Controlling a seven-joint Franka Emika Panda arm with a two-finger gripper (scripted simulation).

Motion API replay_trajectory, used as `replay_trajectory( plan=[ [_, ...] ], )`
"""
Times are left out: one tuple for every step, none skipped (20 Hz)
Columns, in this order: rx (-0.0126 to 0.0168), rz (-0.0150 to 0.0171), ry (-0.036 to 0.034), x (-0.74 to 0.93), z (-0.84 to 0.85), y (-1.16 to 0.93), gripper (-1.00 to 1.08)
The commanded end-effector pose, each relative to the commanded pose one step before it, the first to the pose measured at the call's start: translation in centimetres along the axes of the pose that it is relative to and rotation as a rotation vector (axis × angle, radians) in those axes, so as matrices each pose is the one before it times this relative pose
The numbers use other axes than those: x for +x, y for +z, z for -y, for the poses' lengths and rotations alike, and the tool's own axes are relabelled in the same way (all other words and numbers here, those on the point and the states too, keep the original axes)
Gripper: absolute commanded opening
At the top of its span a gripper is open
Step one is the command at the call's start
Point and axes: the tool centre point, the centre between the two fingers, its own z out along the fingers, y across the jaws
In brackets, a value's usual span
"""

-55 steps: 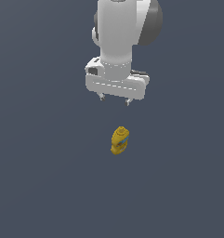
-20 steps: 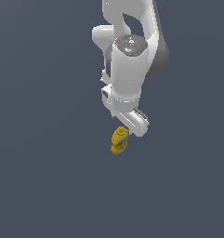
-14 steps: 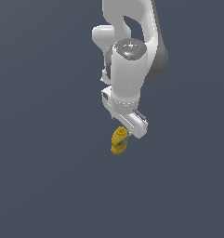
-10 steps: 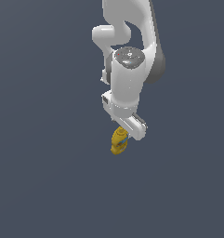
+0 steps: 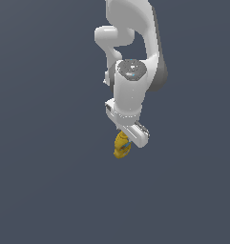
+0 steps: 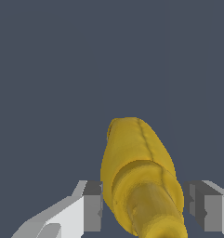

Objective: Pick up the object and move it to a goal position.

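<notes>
Yellow-orange object point(image 5: 121, 146) sits near frame centre in the exterior view, just under the white arm's point(image 5: 130, 90) hand, partly covered by it. Wrist view: object point(image 6: 139, 176) lies between the two fingers point(image 6: 92, 207), one each side. Fingers spread about as wide as the object; the near finger looks touching, other side close, contact unclear. Cannot tell if gripped.
</notes>
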Motion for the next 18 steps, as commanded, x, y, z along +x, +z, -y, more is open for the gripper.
replay_trajectory(
  plan=[
    [0.00067,-0.00048,0.00012,0.026,0.028,0.017,-1.0],
    [0.0,0.0,0.0,0.0,0.0,0.0,-1.0],
    [0.0,0.0,0.0,0.0,0.0,0.0,-1.0],
    [0.0,0.0,0.0,0.0,0.0,0.0,-1.0],
    [0.0,0.0,0.0,0.0,0.0,0.0,-1.0],
    [0.0,0.0,0.0,0.0,0.0,0.0,-1.0],
    [0.0,0.0,0.0,0.0,0.0,0.0,-1.0],
    [0.0,0.0,0.0,0.0,0.0,0.0,-1.0],
    [0.0,0.0,0.0,-0.024,-0.007,-0.034,-1.0],
    [0.0,0.0,0.0,0.011,-0.017,-0.031,-1.0],
    [0.0,0.0,0.0,0.034,-0.051,-0.093,-1.0],
    [0.0,0.0,0.0,0.059,-0.086,-0.158,-1.0],
    [0.00011,0.00066,0.00019,0.107,-0.129,-0.209,-1.0],
    [0.0,0.0,0.0,0.117,-0.156,-0.3,-1.0],
    [0.0,0.0,0.0,0.15,-0.191,-0.375,-1.0],
    [0.0,0.0,0.0,0.183,-0.225,-0.448,-1.0],
    [0.0,0.0,0.0,0.215,-0.257,-0.518,-1.0],
    [0.0,0.0,0.0,0.247,-0.288,-0.587,-1.0]
  ],
)
